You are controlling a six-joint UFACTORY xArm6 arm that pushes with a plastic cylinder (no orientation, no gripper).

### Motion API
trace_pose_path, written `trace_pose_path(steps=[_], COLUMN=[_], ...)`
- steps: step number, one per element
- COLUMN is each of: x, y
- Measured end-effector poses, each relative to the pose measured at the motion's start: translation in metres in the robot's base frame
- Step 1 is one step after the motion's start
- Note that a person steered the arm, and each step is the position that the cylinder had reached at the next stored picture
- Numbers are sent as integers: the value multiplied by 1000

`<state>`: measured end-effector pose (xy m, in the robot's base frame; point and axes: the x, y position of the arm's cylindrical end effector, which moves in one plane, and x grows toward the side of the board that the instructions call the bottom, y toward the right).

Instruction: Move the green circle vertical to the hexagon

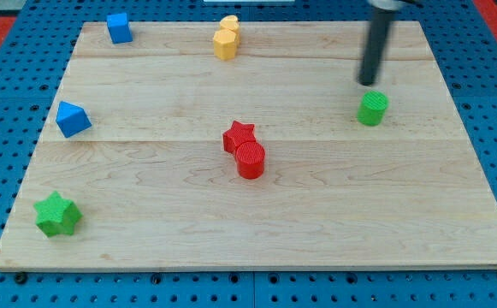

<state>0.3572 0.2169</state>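
Sitting just behind the green circle (372,109) near the counter's (316,214) right edge, my tip (368,82) (no hand fitted) hasn't started shoving it toward the yellow hexagon (225,43) at the top edge.

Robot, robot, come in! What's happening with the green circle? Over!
My tip just above green circle, a small gap between. Yellow hexagon at view's top, centre. Red star and red cylinder mid-board.
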Motion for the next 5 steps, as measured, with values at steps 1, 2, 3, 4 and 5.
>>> trace_pose_path(steps=[1, 2, 3, 4, 5], x=[50, 59, 45, 32, 20], y=[24, -6, -46, -34, -29])
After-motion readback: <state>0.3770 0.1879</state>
